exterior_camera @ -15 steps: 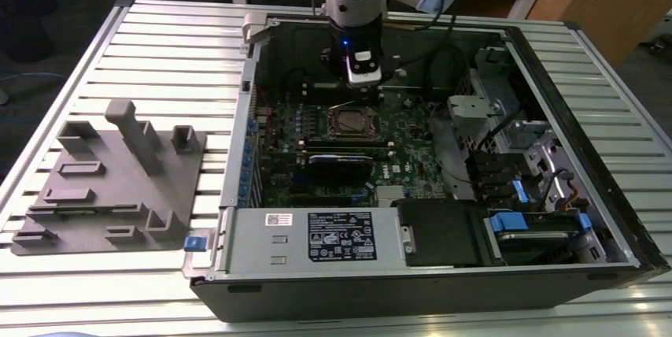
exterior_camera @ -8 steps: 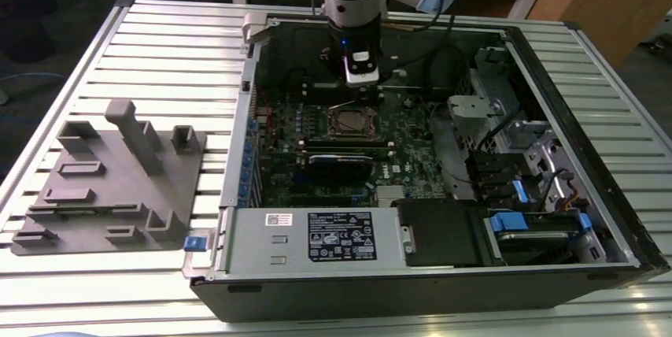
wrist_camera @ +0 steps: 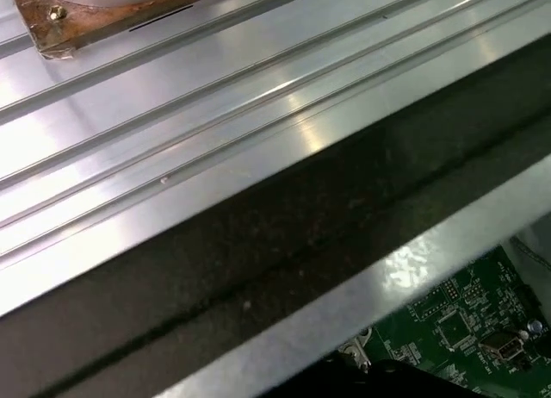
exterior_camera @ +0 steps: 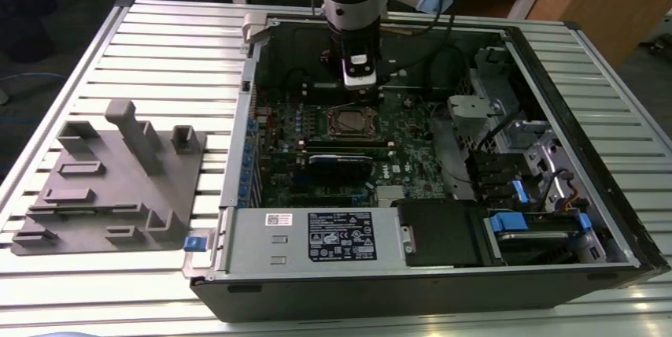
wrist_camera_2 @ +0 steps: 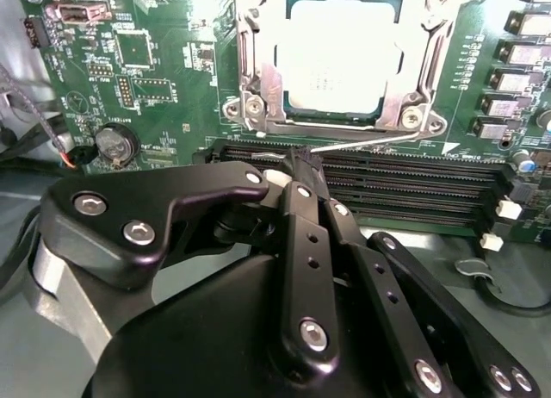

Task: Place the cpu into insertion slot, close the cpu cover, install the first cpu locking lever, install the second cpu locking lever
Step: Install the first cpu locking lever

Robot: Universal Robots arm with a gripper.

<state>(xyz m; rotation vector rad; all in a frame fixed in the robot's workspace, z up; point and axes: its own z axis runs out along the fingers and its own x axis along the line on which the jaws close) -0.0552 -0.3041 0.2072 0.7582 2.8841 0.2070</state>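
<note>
The cpu, a square chip with a silver-grey top, lies in the insertion slot on the green motherboard. The cpu cover, a silvery frame, lies flat around it. A thin silvery locking lever runs along the socket's edge beside the memory slots. In the second wrist view my gripper is shut, and its black fingertips touch the free end of that lever. In the exterior view my gripper hangs inside the open case, just behind the socket.
Long black memory slots lie between the gripper and the socket. A coin battery sits beside them. The case walls, power supply and drive cage ring the board. A grey fixture block stands on the slatted table.
</note>
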